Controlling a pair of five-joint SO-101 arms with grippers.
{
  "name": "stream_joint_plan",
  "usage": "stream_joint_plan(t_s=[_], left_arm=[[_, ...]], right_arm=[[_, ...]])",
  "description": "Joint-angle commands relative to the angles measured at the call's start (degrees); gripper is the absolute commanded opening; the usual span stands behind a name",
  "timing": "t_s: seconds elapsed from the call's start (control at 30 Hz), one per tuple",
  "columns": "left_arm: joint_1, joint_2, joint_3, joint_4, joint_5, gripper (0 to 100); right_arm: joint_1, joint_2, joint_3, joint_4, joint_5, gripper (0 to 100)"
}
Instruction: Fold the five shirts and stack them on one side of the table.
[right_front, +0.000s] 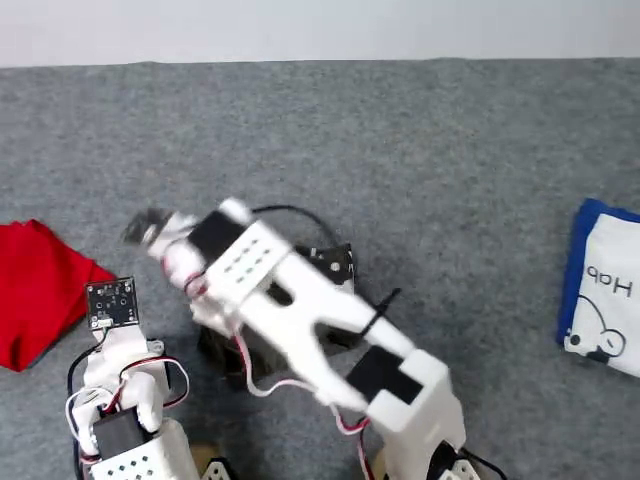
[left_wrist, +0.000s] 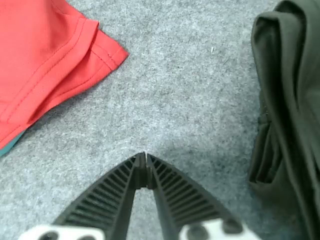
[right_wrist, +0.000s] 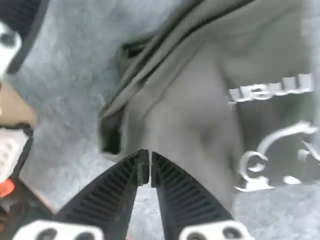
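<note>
Left gripper (left_wrist: 145, 158) has its two black ribbed fingers pressed together at the tips, and nothing is between them. It hangs over a bare part of the grey worktop (right_front: 430, 150), between the red shirt (left_wrist: 40, 60) and the dark shirt (left_wrist: 290, 100), and it touches neither of them. The red shirt lies in layers near the left edge of the worktop, with a stitched hem facing the gripper. A thin blue-green strip (left_wrist: 9, 145) shows under its edge.

The right gripper (right_wrist: 148, 157) is also pressed together and holds nothing. It hovers over the edge of the dark shirt, which lies bunched up with deep folds. A white print (right_wrist: 272, 150) is on the front of this shirt.

From above, the left arm (right_front: 125, 400) stands at the near left corner, just beside the red shirt. The right arm (right_front: 300, 310) stretches across the middle of the worktop and covers most of the dark shirt.

A white shirt (right_front: 610, 300) with a blue border and a dark drawing lies flat at the right edge of the worktop, well apart from the other shirts and from both arms.
</note>
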Motion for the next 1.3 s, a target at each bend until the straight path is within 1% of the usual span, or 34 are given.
stream_joint_plan(t_s=[0.0,0.2,0.37,0.53,0.67,0.83,1.03,1.27], left_arm=[[0.3,-0.5,-0.1,-0.2,-0.2,1],[0.3,-0.5,-0.1,-0.2,-0.2,1],[0.3,-0.5,-0.1,-0.2,-0.2,1],[0.3,-0.5,-0.1,-0.2,-0.2,1],[0.4,-0.5,-0.1,-0.4,-0.4,1],[5.1,-0.5,-0.1,-0.3,-0.4,1],[7.0,-0.5,-0.1,-0.2,-0.4,1],[7.2,-0.5,-0.1,-0.5,-0.4,1]], right_arm=[[6.9,-6.5,-3.2,2.4,-0.3,1.0],[18.6,-9.2,4.6,2.4,-0.2,1.0],[24.7,-11.7,9.6,2.3,-0.2,1.0],[25.5,-12.4,13.4,2.2,-0.5,1.0],[25.3,-12.4,16.7,-0.4,-0.4,1.0],[25.5,-12.4,20.0,-3.5,-0.3,1.0],[25.6,-12.8,20.8,-2.8,-0.3,1.0],[25.5,-12.6,20.8,-2.2,-0.3,1.0]])
